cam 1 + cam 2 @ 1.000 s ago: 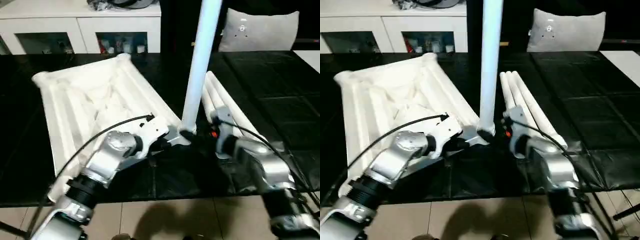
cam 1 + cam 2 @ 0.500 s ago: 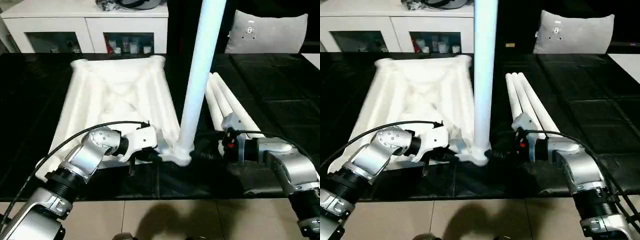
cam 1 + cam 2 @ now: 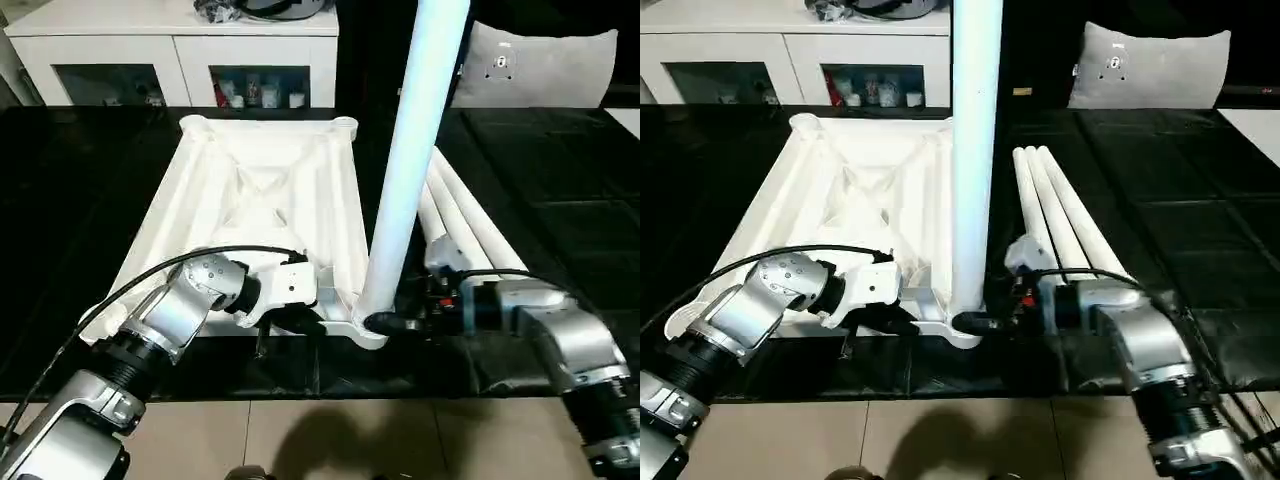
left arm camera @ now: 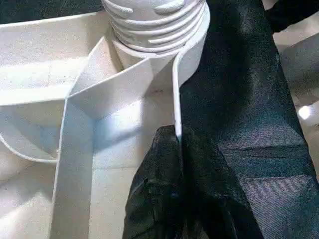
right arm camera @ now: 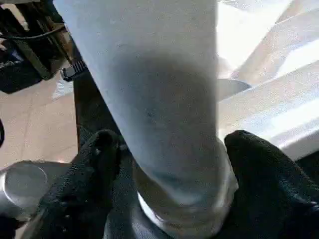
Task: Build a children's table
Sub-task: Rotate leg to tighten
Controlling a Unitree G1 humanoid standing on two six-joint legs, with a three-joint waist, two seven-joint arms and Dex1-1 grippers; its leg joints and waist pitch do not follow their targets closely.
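a: black-covered table [image 3: 560, 220], a white cabinet [image 3: 170, 40] and a grey cushion [image 3: 540, 65] behind it. where were the jaws?

b: the left gripper [image 4: 177, 149] had its jaws pinched shut on the thin side wall of the table top [image 3: 265, 190], near the corner socket [image 4: 157, 30]. the right gripper [image 5: 167, 149] had its jaws spread either side of the foot of the upright leg [image 3: 415, 150], one finger [image 5: 99, 154] close against the tube. i couldn't tell whether it truly clamped or just bracketed it.

a: and the table's own parts?

b: the top lay ribbed side up on the table, its near edge at the table's front edge. the one leg stood in the near right socket, leaning slightly. three spare legs [image 3: 1065, 205] lay side by side just right of the top.

a: what could go wrong?

b: as i judged it, the leg looked only part-way seated. if the right jaws let go, the tall tube could tip and lever out. a hard twist could drag the top, since only a thin wall was pinched, and the top could slide off the front edge. a swinging leg might also knock the spare legs rolling.
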